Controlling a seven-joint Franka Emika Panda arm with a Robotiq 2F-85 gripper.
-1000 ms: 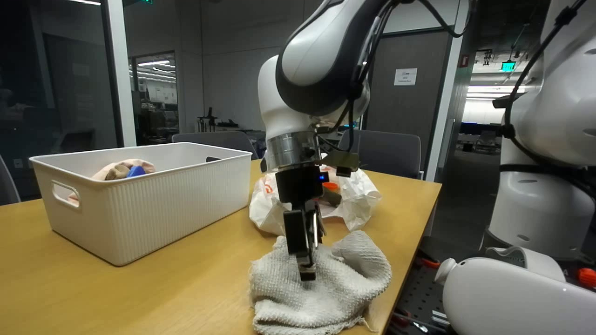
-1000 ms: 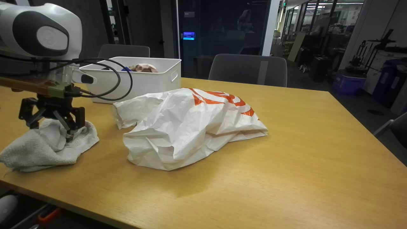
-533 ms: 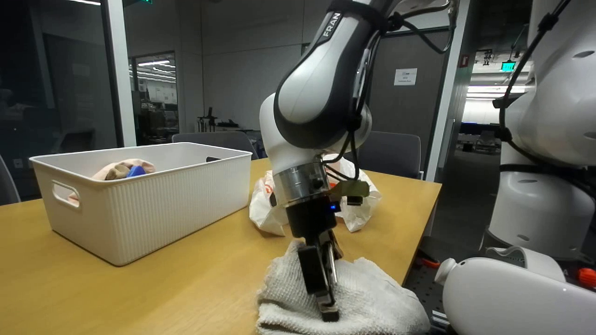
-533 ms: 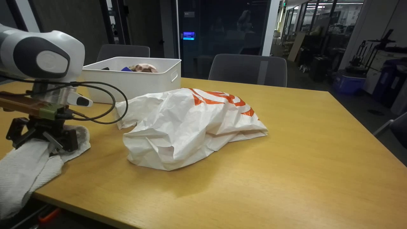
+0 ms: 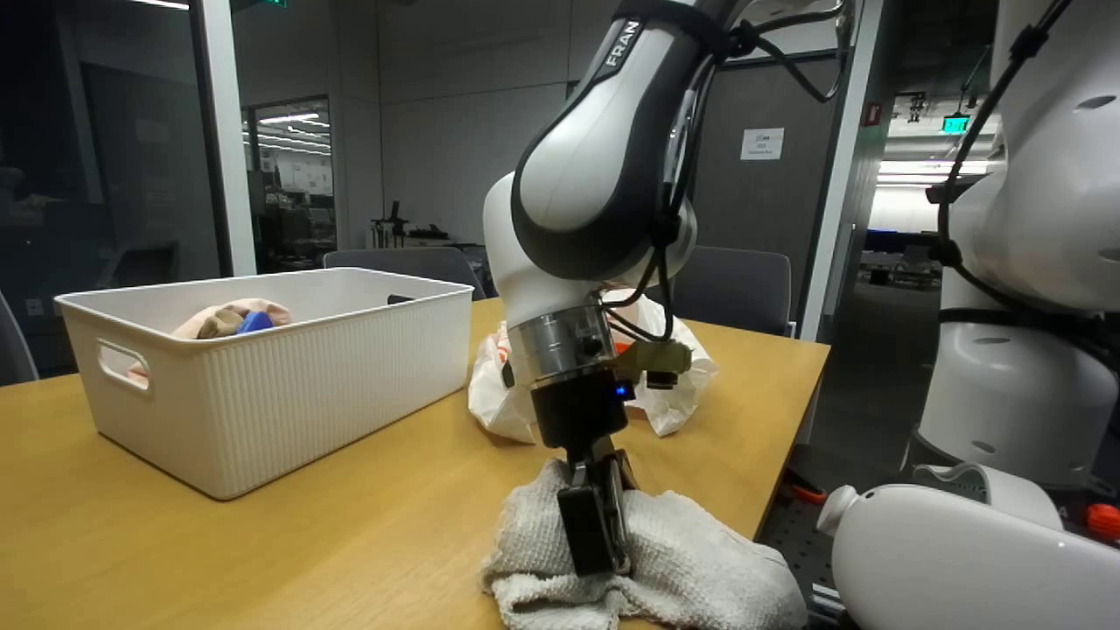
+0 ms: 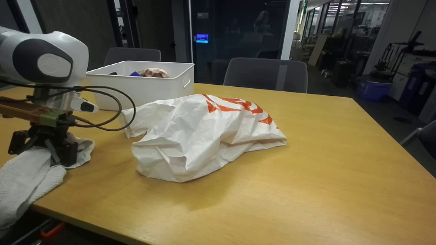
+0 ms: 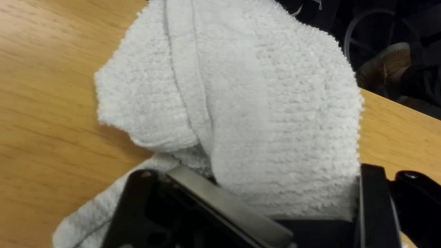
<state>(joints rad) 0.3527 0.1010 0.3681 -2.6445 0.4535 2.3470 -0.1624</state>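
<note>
Lying crumpled on the wooden table (image 6: 289, 170), the off-white towel (image 7: 268, 110) shows a nubbly, ribbed weave with a flat, smooth band running along one crease. It spreads directly beneath the pincer (image 5: 608, 560), bulging out on either side, with cloth between the fingers (image 7: 375, 206). Those fingers stand apart near their base, but their tips are hidden in the folds, so I cannot tell whether the pincer is gripping it.
</note>
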